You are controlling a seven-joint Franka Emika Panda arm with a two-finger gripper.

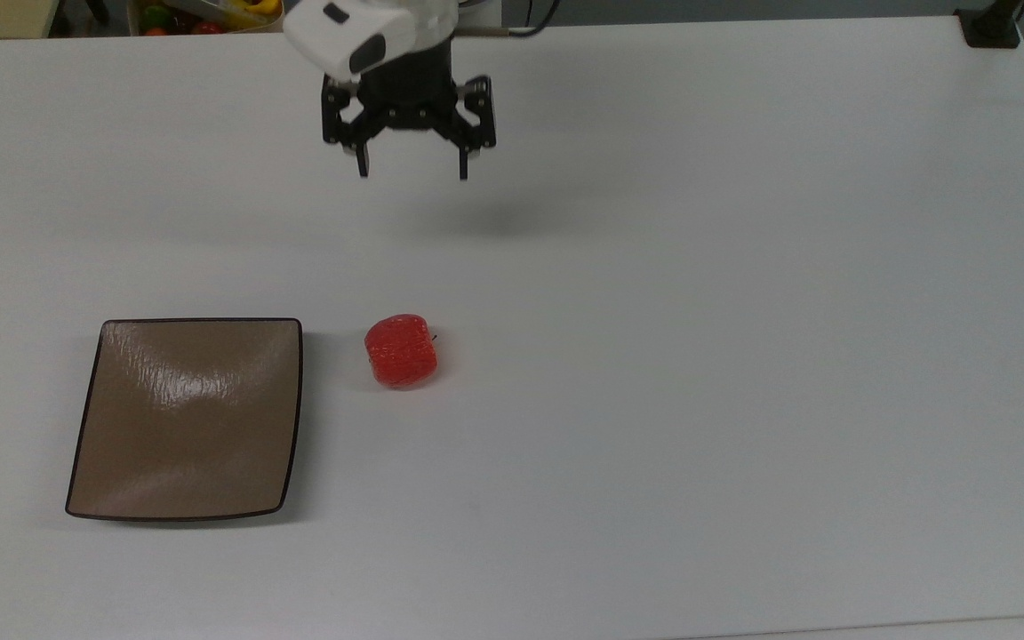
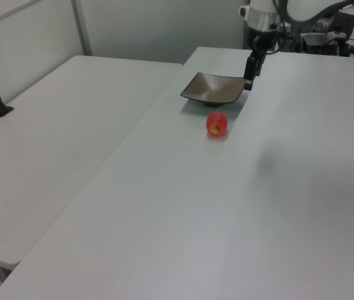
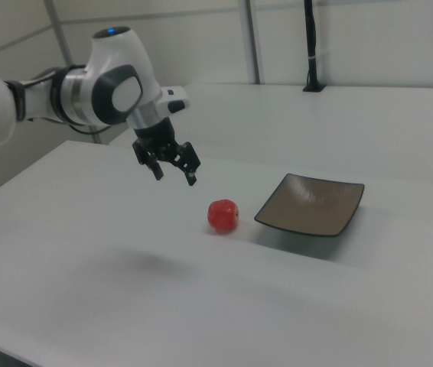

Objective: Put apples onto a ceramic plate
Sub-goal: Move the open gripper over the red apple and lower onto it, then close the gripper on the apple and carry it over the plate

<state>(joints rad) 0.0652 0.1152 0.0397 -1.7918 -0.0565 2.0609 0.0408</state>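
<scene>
A small bright red apple (image 1: 401, 351) (image 2: 217, 124) (image 3: 223, 215) lies on the white table just to the right of the ceramic plate in the top view. The square tan-brown ceramic plate (image 1: 185, 418) (image 2: 213, 88) (image 3: 312, 204) with a thin dark rim has nothing on it. My gripper (image 1: 412, 170) (image 3: 174, 177) (image 2: 249, 83) hangs open in the air, well above the table and apart from the apple, its black fingers pointing down. In the top view it sits above the apple, towards the table's far edge.
A white table (image 1: 699, 356) carries the scene, with a second table (image 2: 58, 125) beside it in the left view. A black post base (image 1: 992, 25) stands at the top view's far right corner. A bin of coloured items (image 1: 201, 13) sits beyond the far edge.
</scene>
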